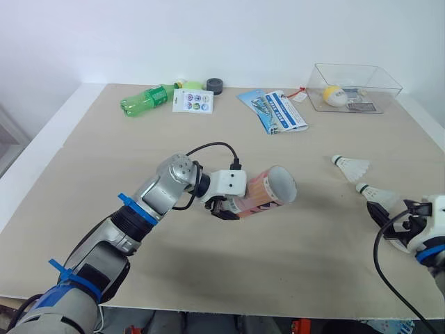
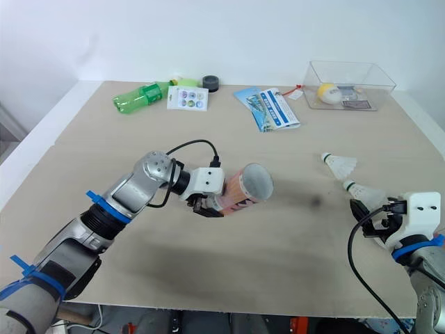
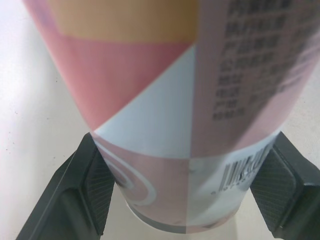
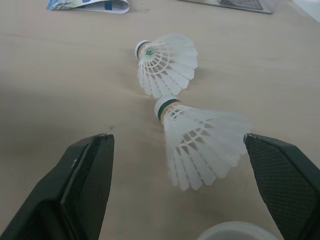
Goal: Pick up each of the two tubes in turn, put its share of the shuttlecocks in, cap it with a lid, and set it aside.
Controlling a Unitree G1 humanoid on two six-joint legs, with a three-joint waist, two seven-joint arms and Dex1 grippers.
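My left gripper (image 1: 226, 207) is shut on the closed end of a pink, orange and white tube (image 1: 268, 191), held above the middle of the table with its open mouth pointing right. The left wrist view has the tube (image 3: 165, 100) clamped between both black fingers (image 3: 85, 190). Two white shuttlecocks lie at the right, one farther (image 1: 352, 165) and one nearer (image 1: 375, 193). My right gripper (image 1: 386, 221) stands open just in front of the nearer shuttlecock (image 4: 200, 142), whose feathers lie between the fingers; the farther shuttlecock (image 4: 167, 65) lies beyond. A white round rim (image 4: 235, 231) shows close under the gripper.
Along the back edge lie a green bottle (image 1: 146, 99), a sticker card (image 1: 193, 101), a black tape roll (image 1: 214, 85) and a blue leaflet (image 1: 274, 110). A clear box (image 1: 389, 87) holding a yellow ball (image 1: 334, 95) stands at the back right.
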